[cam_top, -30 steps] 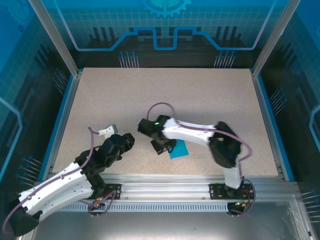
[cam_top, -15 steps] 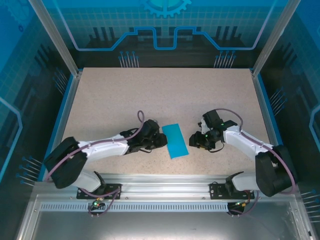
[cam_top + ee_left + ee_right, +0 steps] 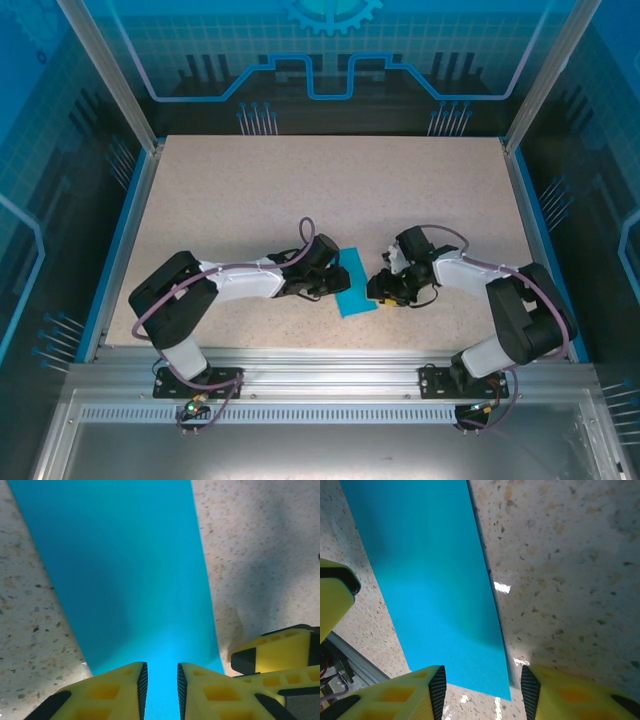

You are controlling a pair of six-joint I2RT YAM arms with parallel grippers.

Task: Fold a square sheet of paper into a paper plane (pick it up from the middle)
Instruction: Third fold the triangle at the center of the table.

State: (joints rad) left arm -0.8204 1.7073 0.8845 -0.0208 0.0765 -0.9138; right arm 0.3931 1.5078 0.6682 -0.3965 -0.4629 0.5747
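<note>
The teal sheet of paper [image 3: 355, 283] lies flat on the table as a narrow rectangle, a strip rather than a square or a paper plane. My left gripper [image 3: 331, 284] reaches it from the left. In the left wrist view its jaws [image 3: 160, 674] stand a narrow gap apart low over the paper [image 3: 125, 570], with teal showing between the pads. My right gripper [image 3: 379, 290] comes from the right, partly open. In the right wrist view the gripper [image 3: 482, 679] straddles one corner of the paper [image 3: 430, 580].
The speckled beige table [image 3: 330, 190] is bordered by blue rails and a metal rail [image 3: 330, 362] at the near edge. The two grippers' fingers come close together over the paper: a right finger [image 3: 272, 652] shows in the left wrist view, a left finger [image 3: 332, 595] in the right wrist view.
A second ago the right arm hung over the paper and the left arm was drawn back. Now each gripper meets the paper from its own side, and the left jaws have narrowed.
</note>
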